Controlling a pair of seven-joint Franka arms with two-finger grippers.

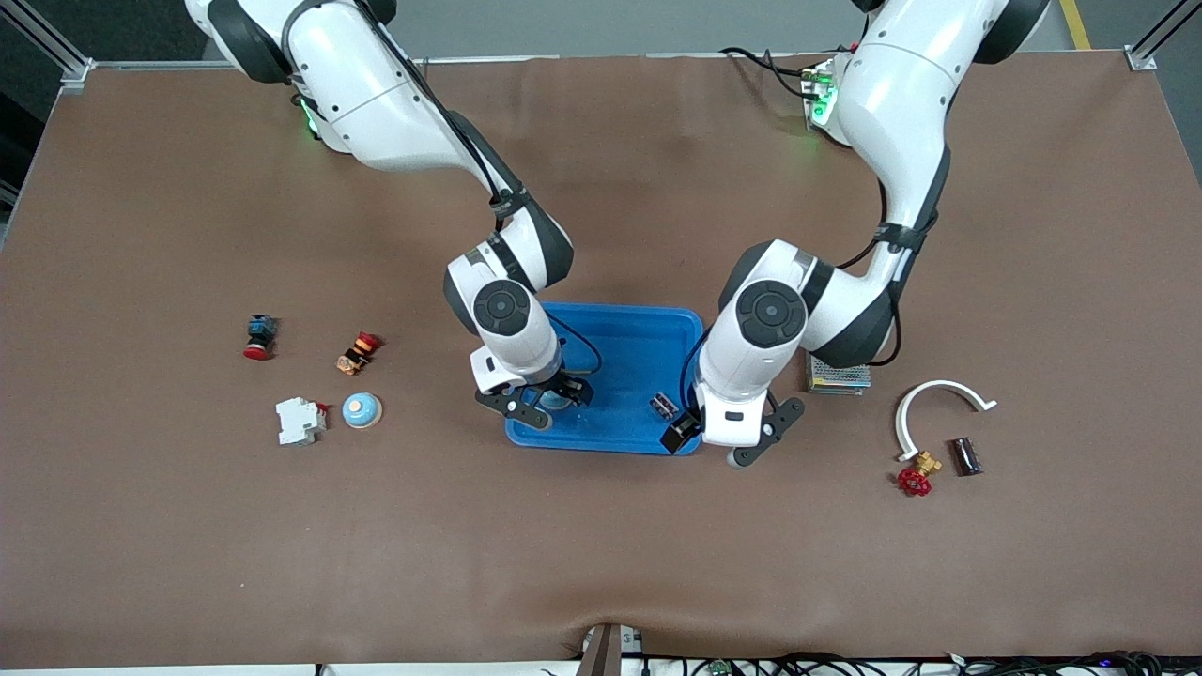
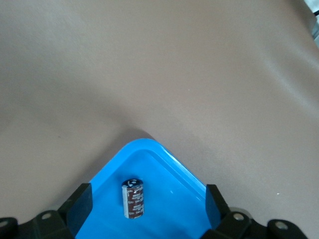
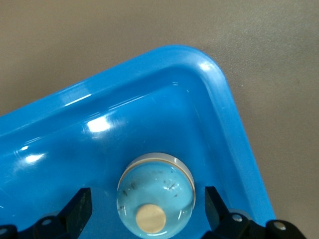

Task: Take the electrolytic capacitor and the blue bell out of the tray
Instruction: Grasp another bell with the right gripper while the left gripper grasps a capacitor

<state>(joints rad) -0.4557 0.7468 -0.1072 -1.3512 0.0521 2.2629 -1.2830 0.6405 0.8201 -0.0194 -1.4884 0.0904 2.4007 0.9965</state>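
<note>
In the front view, both arms are seen reaching into the tray (image 1: 620,324) at the middle of the table (image 1: 601,563). The right gripper (image 1: 549,399) is poised over the tray's corner toward the right arm's end, and the left gripper (image 1: 718,441) over the corner toward the left arm's end, where the electrolytic capacitor (image 1: 664,405) lies.

In the left wrist view, the capacitor (image 2: 132,198) is shown lying on its side in the tray's corner, between jaws spread wide and not yet touching it.

In the right wrist view, the blue bell (image 3: 155,194) is framed between wide-open jaws, close to the rim.

The approach step is judged to be in hand; next, each gripper must be lowered and closed.
</note>
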